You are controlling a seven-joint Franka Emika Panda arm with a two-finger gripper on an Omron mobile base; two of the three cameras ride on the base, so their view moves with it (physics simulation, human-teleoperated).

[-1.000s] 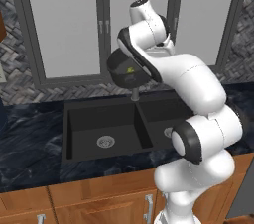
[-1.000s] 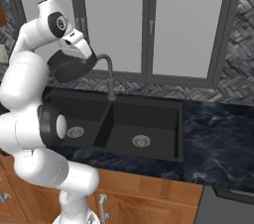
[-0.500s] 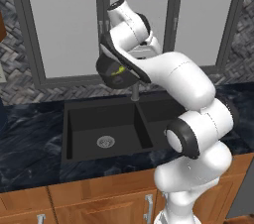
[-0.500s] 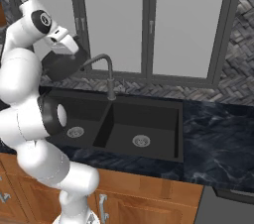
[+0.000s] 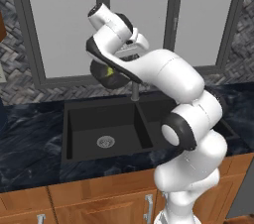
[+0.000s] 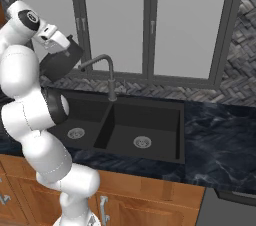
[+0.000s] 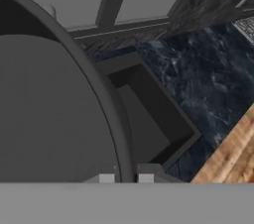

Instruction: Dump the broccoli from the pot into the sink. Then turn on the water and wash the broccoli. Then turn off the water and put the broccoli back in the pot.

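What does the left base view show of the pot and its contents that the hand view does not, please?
Left base view: the pot hangs tilted above the left basin of the sink, with the yellow-green broccoli showing inside its mouth, and the faucet stands behind the divider. Hand view: the pot's rim up close, with the pincer shut on it, and a basin corner beyond. Both show the pot held off the counter, the black sink and the dark marbled counter.
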